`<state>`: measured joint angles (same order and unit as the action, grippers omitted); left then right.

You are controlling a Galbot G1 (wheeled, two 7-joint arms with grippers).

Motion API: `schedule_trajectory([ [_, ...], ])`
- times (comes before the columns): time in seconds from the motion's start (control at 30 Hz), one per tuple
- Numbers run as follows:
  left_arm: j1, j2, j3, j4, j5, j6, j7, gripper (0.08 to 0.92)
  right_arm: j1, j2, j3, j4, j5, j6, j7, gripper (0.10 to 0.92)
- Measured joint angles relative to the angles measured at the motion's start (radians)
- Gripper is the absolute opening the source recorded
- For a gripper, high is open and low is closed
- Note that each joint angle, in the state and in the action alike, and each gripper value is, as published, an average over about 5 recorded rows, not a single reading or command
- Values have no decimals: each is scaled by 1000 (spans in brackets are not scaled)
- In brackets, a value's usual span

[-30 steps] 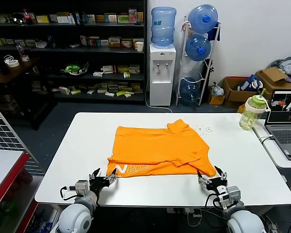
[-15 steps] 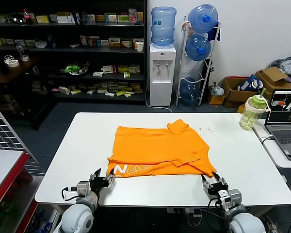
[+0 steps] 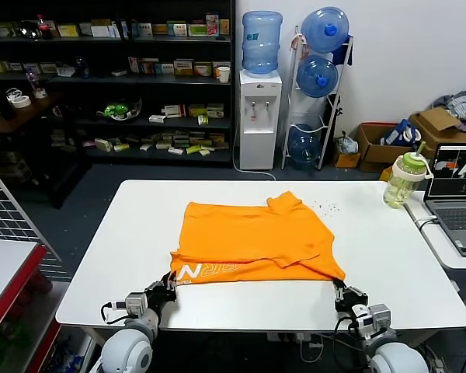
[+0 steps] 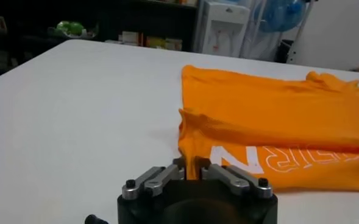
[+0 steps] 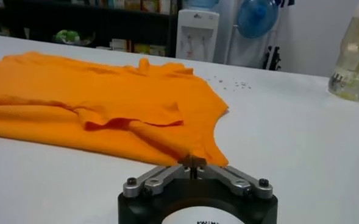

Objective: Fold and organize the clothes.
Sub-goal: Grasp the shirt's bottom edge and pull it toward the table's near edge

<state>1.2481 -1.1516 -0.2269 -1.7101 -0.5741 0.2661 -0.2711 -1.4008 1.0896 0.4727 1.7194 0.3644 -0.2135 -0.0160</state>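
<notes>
The bright orange T-shirt (image 3: 256,237) lies on the white table (image 3: 109,264), partly folded, with white lettering along its near edge. My left gripper (image 3: 169,284) sits low at the near left corner of the shirt. In the left wrist view my left gripper (image 4: 191,165) is shut on that corner of the shirt (image 4: 277,122). My right gripper (image 3: 341,292) sits at the near right corner. In the right wrist view my right gripper (image 5: 193,162) is shut on the tip of the shirt (image 5: 106,91).
A green-lidded bottle (image 3: 404,180) stands at the table's far right edge, with a laptop (image 3: 460,198) on a side table beyond it. Small specks (image 3: 326,207) lie on the table behind the shirt. The table's front edge (image 3: 256,317) is just nearer to me than both grippers.
Both grippers were open near the table's front edge. They have closed in on the shirt's near corners and shut on them. The shirt has hardly shifted.
</notes>
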Motion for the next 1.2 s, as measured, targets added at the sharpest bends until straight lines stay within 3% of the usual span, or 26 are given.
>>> schedule_trajectory([
  [0.17,10,15,1,-25,-18,11,-15,94,-27,-15,12,38,28,-11,16,124],
  [0.8,217,211,-31,-279,-213,95,-109,94,-348,-82,123,282,150,-83,79,133],
  [0.93,258,225,-34,-311,-226,110,-115,128,-387,-76,135,303,148,-86,81,216],
  [1.2,271,240,-57,-350,-231,125,-118,351,-393,-88,169,345,137,-86,69,441],
])
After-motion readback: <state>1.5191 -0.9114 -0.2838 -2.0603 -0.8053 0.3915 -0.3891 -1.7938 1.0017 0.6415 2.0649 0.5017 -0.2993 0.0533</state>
